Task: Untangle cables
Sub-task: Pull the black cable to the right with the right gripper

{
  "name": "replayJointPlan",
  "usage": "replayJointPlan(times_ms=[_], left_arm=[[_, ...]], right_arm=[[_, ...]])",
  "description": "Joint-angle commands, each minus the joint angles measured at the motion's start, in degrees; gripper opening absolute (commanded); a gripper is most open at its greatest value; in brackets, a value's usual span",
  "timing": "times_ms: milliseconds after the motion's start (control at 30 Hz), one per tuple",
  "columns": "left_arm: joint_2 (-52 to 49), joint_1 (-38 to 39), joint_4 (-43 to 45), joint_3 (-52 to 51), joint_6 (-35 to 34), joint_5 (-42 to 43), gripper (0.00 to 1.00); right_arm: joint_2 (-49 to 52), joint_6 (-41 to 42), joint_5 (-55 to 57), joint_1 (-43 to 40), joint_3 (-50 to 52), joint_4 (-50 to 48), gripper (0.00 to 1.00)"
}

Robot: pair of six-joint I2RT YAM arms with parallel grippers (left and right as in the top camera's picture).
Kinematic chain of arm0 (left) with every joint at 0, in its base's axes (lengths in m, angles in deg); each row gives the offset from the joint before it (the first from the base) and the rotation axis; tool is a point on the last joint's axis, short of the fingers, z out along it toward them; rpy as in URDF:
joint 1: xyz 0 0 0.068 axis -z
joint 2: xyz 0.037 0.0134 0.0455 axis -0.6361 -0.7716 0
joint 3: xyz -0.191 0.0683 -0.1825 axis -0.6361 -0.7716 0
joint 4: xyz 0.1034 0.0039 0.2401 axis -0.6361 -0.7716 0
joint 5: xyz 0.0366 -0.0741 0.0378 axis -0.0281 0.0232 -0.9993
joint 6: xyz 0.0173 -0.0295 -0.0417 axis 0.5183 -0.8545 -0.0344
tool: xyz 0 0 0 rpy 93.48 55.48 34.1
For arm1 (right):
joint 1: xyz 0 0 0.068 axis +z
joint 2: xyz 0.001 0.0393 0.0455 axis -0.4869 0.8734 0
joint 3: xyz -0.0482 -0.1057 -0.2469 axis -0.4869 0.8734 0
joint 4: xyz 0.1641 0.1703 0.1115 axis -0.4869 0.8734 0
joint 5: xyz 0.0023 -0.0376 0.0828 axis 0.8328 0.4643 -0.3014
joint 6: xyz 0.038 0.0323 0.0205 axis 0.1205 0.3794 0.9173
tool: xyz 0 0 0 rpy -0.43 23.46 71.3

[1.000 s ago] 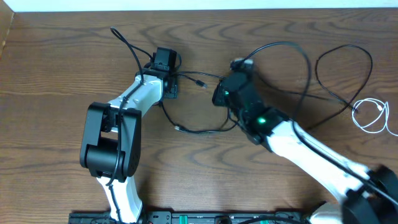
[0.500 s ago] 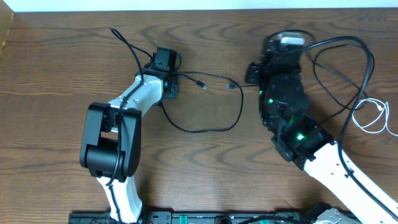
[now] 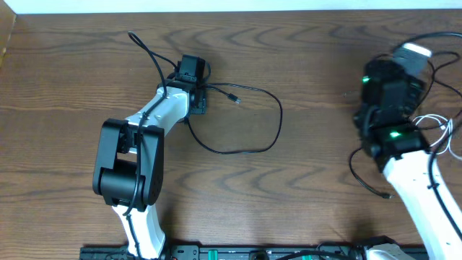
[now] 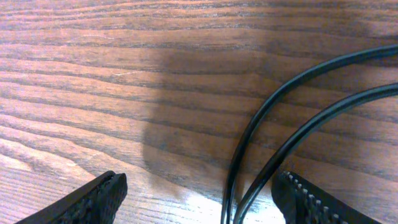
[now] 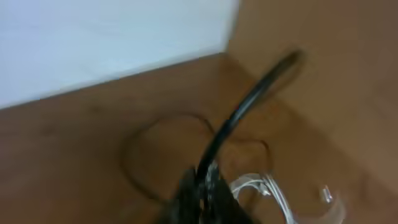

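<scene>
One black cable (image 3: 279, 119) lies in an open loop on the wooden table, its plug (image 3: 234, 97) just right of my left gripper (image 3: 189, 72). In the left wrist view, two strands of this cable (image 4: 292, 134) pass between the open left gripper (image 4: 199, 202), close to its right finger (image 4: 311, 199). My right gripper (image 3: 408, 52) is at the far right, shut on a second black cable (image 5: 249, 106) that rises from the jaws in the blurred right wrist view. A tail of that cable (image 3: 352, 165) trails beside the right arm. The white cable (image 3: 439, 131) is coiled at the right edge.
The table's far edge meets a white wall (image 5: 93, 43). The left arm's own thicker black cord (image 3: 148, 50) arcs over its wrist. Bare wood (image 3: 317, 108) separates the two grippers.
My right gripper has swept from the table's middle to the far right, dragging its black cable away from the other one. The left arm and its cable loop have stayed put.
</scene>
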State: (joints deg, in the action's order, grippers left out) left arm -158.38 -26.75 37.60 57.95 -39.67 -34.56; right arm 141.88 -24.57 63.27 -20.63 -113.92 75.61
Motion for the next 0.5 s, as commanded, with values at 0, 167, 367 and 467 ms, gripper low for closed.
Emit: replayJointPlan(times_ms=[0,167,367,467], left_arm=[[0.5,-0.1,-0.1,-0.4,-0.7,-0.2,0.81],[0.5,-0.1,-0.1,-0.4,-0.7,-0.1,0.81],[0.5,-0.1,-0.1,-0.4,-0.7,-0.1,0.81],[0.5,-0.1,-0.1,-0.4,-0.7,-0.1,0.81]], right_arm=[[0.5,14.3,-6.9,-6.3,-0.1,3.5,0.01],[2.6,21.2,-25.2,-16.5,-0.1,6.5,0.01],[7.2,21.2,-35.5,-22.0,-0.1,6.5,0.01],[9.3,21.2,-40.5,-22.4,-0.1,6.4,0.25]])
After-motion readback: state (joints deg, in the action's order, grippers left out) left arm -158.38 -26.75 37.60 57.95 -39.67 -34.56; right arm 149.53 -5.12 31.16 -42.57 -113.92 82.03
